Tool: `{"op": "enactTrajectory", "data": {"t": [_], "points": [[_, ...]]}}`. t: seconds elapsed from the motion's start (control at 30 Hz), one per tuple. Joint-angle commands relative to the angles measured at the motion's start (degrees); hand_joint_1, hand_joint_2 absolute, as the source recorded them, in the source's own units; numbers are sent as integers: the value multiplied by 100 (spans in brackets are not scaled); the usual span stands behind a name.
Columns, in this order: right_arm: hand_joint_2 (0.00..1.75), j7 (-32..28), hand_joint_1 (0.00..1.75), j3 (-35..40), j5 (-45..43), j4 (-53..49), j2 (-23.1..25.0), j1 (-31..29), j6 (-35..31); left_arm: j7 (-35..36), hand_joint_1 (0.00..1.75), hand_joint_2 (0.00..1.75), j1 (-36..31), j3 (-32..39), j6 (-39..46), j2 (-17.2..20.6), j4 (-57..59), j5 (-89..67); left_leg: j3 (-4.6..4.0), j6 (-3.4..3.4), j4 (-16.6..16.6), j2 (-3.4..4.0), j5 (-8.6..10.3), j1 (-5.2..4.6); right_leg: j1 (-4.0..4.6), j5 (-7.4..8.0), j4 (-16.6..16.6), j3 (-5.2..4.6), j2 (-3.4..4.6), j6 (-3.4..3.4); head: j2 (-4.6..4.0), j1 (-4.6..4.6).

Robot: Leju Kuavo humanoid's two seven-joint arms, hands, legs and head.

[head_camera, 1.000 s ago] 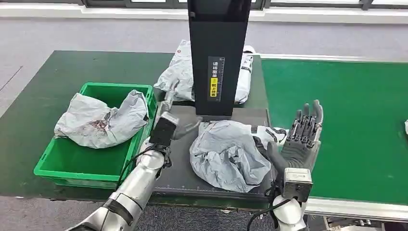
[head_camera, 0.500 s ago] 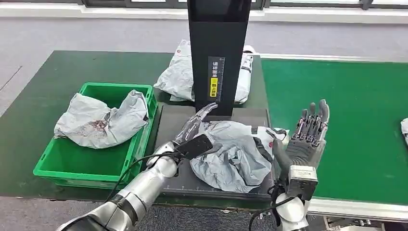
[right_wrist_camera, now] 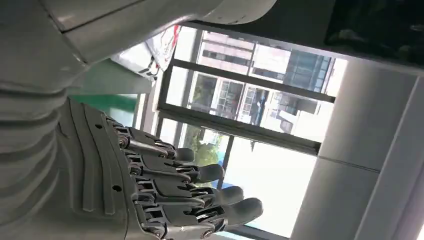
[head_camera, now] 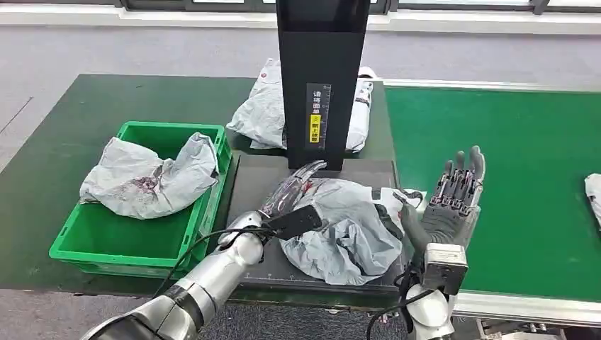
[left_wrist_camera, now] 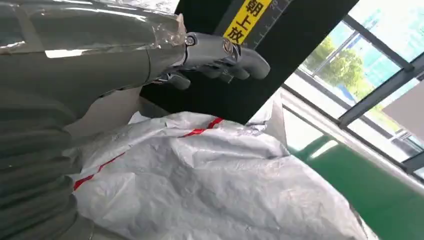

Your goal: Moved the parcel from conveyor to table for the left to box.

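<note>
A crumpled grey parcel (head_camera: 347, 227) with red and black print lies on the black scale plate (head_camera: 248, 180) in front of the black upright post (head_camera: 322, 78). My left hand (head_camera: 292, 190) reaches over the parcel's left side with its fingers stretched toward the post, holding nothing. In the left wrist view the left hand (left_wrist_camera: 200, 52) hovers above the grey parcel (left_wrist_camera: 210, 185). My right hand (head_camera: 450, 202) stands upright at the parcel's right edge, fingers spread and empty; the right wrist view shows this hand (right_wrist_camera: 165, 190) against windows.
A green bin (head_camera: 92, 241) at the left holds a grey bag (head_camera: 145, 177). Another grey parcel (head_camera: 266, 110) lies behind the post. The green conveyor (head_camera: 510, 184) runs to the right, with a parcel (head_camera: 594, 195) at its right edge.
My left hand swung from the scale's left side onto the parcel and reached toward the post. The right hand shifted slightly. A parcel on the conveyor's right edge moved further into view.
</note>
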Motion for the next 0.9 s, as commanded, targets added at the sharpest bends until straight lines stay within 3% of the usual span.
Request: {"op": "enactTrajectory", "data": {"t": [0.03, 0.07, 0.1, 0.13, 0.33, 0.37, 0.63, 0.83, 0.9], "points": [[175, 112, 0, -301, 104, 349, 106, -340, 111, 743, 0, 175, -468, -1311, -708, 83, 867, -1171, 13, 12, -3, 9, -2, 1, 7, 0, -5, 13, -1, -17, 0, 0], [175, 114, 0, -329, 123, 384, 132, -369, 114, 886, 14, 175, -501, -1499, -839, 39, 986, -1436, 26, 18, -11, 14, -2, 0, 7, 1, -12, 24, 1, -25, 0, 0], [175, 121, 0, -331, 147, 414, 149, -374, 131, 1011, 138, 175, -516, -1640, -954, 8, 1074, -1646, 13, 12, -4, 7, -1, -1, 4, 0, -5, 13, -2, -15, 0, 0], [175, 133, 0, -331, 176, 420, 163, -358, 142, 1063, 175, 175, -523, -1689, -1010, -20, 1123, -1760, 23, 17, -11, 11, -1, -1, 6, 2, -12, 22, -1, -21, -2, 0], [175, 330, 0, -372, 284, 227, 146, -61, 249, 1108, 175, 175, -628, -1352, -492, 0, 897, -1885, 16, 10, -5, 6, -2, 2, 7, -1, -8, 18, -3, -16, 0, 0], [175, 578, 0, -394, 461, 60, 171, 92, 293, 1156, 175, 175, -759, -1234, 55, 19, 738, -1912, 22, 15, -9, 3, -3, 3, 10, -2, -12, 27, -9, -21, 0, 0], [175, 780, 0, -804, 690, -477, 470, 455, 623, 1455, 175, 175, -1070, -858, 80, 144, 423, -2313, 11, 12, -1, 5, -4, 4, 10, -2, -2, 11, -2, -21, 0, 0], [175, 850, 0, -939, 788, -790, 582, 669, 608, 1534, 175, 175, -1046, -199, 1416, 213, -361, -2327, 16, 15, -2, 4, -5, 1, 8, -4, -3, 15, -4, -23, 0, 0], [175, 850, 0, -955, 800, -876, 614, 769, 568, 2196, 175, 175, -1046, -112, 2040, 380, -808, -3087, -1, 8, 6, 0, -3, 4, 8, -2, 3, -1, -4, -14, 0, 0]]}}
